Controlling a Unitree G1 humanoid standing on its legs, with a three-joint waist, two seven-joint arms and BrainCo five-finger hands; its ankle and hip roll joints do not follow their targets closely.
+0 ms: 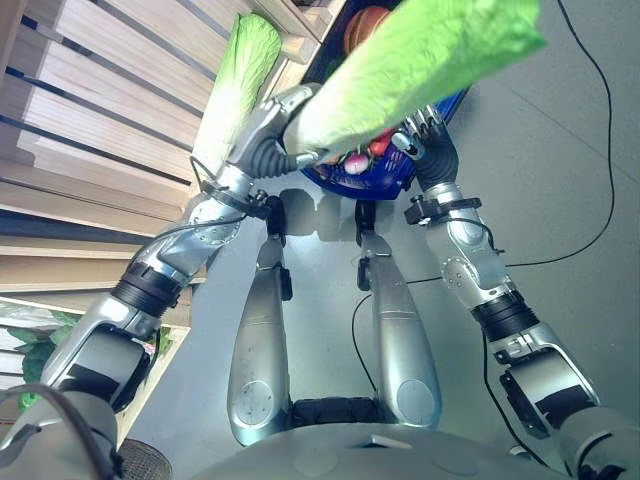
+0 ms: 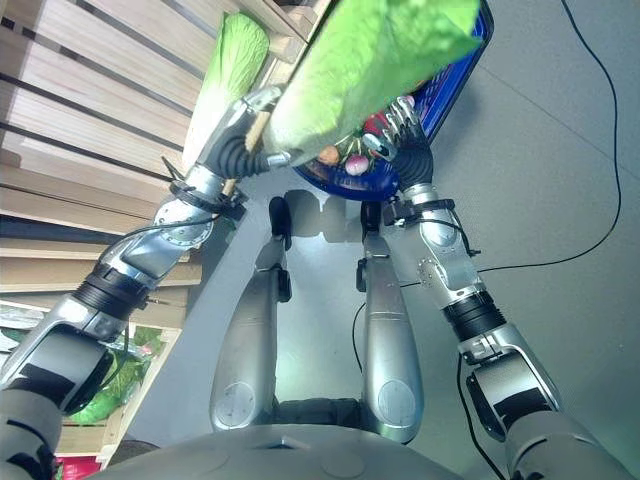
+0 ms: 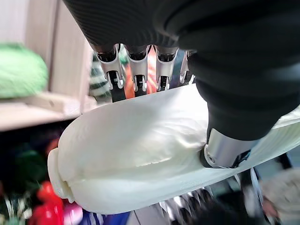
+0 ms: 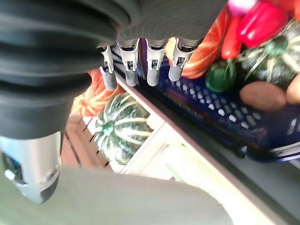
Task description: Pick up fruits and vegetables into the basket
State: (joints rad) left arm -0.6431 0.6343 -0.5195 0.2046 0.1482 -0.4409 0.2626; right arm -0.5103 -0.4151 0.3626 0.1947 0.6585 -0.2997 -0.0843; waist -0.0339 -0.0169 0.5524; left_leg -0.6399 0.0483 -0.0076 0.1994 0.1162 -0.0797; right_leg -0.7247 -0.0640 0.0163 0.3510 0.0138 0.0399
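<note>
Left hand (image 1: 268,135) wrapped round white stalk end of cabbage (image 1: 420,55), fingers (image 3: 136,77) over top, thumb clamped on opposite side. Cabbage raised, leafy end over blue basket (image 1: 385,180). Right hand (image 1: 428,135) at basket's near rim, fingers (image 4: 154,70) straight, holding nothing. Second cabbage (image 1: 235,75) on wooden shelf (image 1: 90,110) beside left arm.
</note>
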